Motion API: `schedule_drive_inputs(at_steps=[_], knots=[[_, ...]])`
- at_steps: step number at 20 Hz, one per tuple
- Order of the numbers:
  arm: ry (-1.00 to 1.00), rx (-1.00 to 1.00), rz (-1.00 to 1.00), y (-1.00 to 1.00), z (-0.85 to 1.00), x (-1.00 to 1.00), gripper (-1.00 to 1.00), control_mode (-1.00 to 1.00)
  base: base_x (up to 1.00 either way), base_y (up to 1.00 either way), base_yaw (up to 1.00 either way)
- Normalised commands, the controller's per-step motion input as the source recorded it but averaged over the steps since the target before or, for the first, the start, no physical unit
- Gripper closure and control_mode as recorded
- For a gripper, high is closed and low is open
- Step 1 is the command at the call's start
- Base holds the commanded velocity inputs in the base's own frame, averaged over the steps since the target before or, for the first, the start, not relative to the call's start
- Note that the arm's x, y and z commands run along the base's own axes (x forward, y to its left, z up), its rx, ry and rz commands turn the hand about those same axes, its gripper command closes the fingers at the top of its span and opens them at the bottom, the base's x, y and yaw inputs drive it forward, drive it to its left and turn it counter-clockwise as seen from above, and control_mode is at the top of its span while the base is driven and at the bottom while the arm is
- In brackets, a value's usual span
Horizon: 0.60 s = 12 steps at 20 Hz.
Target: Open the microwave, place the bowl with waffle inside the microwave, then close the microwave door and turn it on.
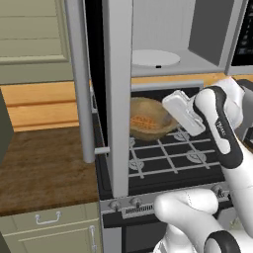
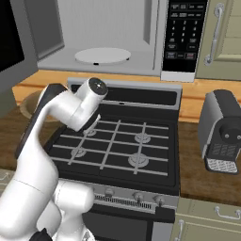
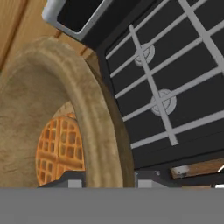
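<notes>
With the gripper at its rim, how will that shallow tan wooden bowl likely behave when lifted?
The shallow tan wooden-looking bowl looks thick-walled, so probably stiff. The gripper straddles one side of the rim, so the bowl may sag on the far side. The small orange gridded waffle lies loose inside and could slide.

Wood countertop (image 1: pixel 44 168) carries the black gas stove (image 2: pixel 117 146) at centre, coffee machine (image 2: pixel 222 132) at 3 o'clock. Bowl (image 1: pixel 148 118) over the stove's 9 o'clock edge; contact unclear.

Black gas stove (image 2: pixel 117 146) centre, grates bare. Grey coffee machine (image 2: pixel 221 132) stands on wooden bench (image 2: pixel 207 181), right. Olive-green cabinets (image 1: pixel 49 230) below.
</notes>
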Motion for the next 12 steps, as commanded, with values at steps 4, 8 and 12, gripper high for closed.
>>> schedule_drive_inputs(at_steps=[4,8,12], knots=[[-0.01,0.00,-0.14,-0.72,1.00,0.00,1.00,-1.00,0.00,0.00,0.00],[-0.06,0.01,-0.10,-0.45,1.00,0.06,1.00,-1.00,0.00,0.00,0.00],[-0.05,0.02,-0.07,-0.31,1.00,0.13,1.00,-1.00,0.00,0.00,0.00]])
